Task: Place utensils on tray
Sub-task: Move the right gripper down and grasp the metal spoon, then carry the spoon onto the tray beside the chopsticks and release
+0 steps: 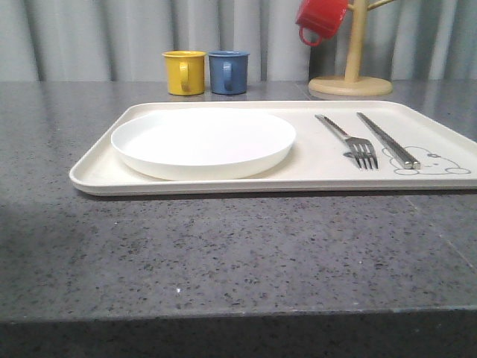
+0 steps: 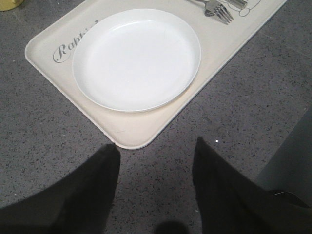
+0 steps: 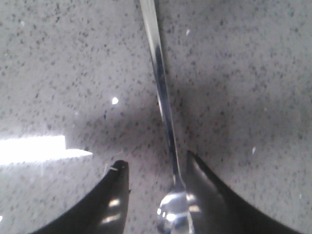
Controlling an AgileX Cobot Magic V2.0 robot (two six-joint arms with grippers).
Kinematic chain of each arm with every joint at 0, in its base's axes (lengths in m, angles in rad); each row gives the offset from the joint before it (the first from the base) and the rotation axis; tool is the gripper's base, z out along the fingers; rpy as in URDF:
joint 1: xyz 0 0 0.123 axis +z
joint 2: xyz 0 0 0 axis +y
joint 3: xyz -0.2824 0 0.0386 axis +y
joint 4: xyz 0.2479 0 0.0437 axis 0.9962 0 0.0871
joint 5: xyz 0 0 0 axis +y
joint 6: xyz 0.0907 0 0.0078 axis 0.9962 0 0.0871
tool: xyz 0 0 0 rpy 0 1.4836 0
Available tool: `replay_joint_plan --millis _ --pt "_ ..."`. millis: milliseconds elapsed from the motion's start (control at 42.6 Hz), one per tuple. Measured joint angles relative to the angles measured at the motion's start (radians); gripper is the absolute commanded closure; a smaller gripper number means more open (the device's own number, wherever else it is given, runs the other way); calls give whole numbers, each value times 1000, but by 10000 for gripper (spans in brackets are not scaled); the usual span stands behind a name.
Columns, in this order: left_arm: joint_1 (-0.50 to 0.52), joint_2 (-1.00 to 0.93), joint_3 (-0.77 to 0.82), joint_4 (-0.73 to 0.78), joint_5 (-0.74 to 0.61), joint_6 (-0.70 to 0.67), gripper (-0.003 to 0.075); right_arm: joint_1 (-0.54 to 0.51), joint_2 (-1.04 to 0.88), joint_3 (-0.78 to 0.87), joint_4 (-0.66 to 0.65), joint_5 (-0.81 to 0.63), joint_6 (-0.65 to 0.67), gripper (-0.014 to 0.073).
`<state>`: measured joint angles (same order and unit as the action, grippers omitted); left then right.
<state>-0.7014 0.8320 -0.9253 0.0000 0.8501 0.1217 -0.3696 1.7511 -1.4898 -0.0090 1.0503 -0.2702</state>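
The cream tray [image 1: 97, 176] lies across the middle of the table. On it are the white plate [image 1: 203, 142] at the left, and the fork [image 1: 350, 142] and chopsticks [image 1: 386, 139] side by side at the right. In the left wrist view the plate [image 2: 136, 58] and the tray [image 2: 127, 132] lie ahead of my left gripper [image 2: 155, 148], which is open over bare table just off the tray's corner. The spoon [image 3: 163, 97] lies on the speckled table. My right gripper [image 3: 156, 159] is open around its bowl end, the bowl close to one finger.
A yellow mug [image 1: 184, 72] and a blue mug [image 1: 228, 71] stand behind the tray. A wooden mug tree [image 1: 352, 74] at the back right carries a red mug [image 1: 320, 19]. The table's front edge runs close to the camera.
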Motion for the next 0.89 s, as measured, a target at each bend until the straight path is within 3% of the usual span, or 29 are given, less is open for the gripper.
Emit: replay_joint_plan --millis 352,752,893 --pt "0 0 0 0 0 0 375 0 81 0 -20 -52 -7 284" --pt "0 0 0 0 0 0 375 0 96 -2 -20 -44 -7 591" --pt "0 0 0 0 0 0 375 0 96 -6 -22 -44 -7 628"
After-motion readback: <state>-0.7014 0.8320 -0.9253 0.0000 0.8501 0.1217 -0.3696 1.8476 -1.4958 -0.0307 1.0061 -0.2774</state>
